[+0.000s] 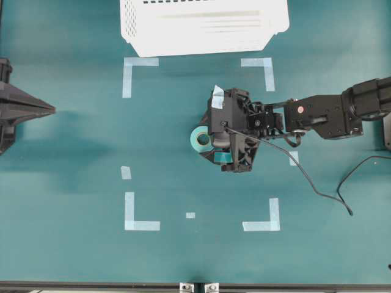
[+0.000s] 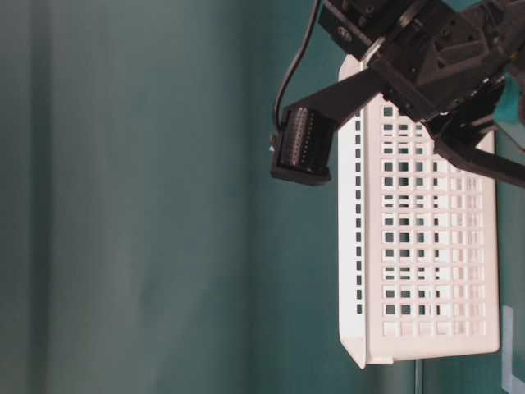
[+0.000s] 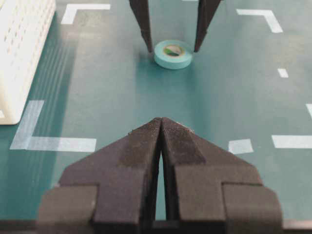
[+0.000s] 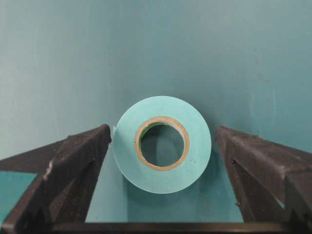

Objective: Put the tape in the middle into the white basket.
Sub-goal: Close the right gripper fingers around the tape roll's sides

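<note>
The tape (image 4: 165, 173), a small teal roll with a beige core, lies flat on the green table in the middle of the marked square. My right gripper (image 4: 162, 130) is open and lowered around it, one finger on each side with a gap to the roll. From above, the right gripper (image 1: 211, 139) covers part of the tape (image 1: 197, 139). In the left wrist view the tape (image 3: 173, 53) sits between the two dark right fingers (image 3: 144, 29). The white basket (image 1: 204, 24) stands at the far edge. My left gripper (image 3: 161, 124) is shut and empty at the left side (image 1: 52, 110).
Pale-blue corner marks (image 1: 140, 213) and short strips (image 1: 126, 173) outline the square on the table. A black cable (image 1: 317, 189) trails from the right arm across the table. The basket's slotted wall (image 2: 418, 246) fills the right part of the table-level view behind a right finger (image 2: 303, 148).
</note>
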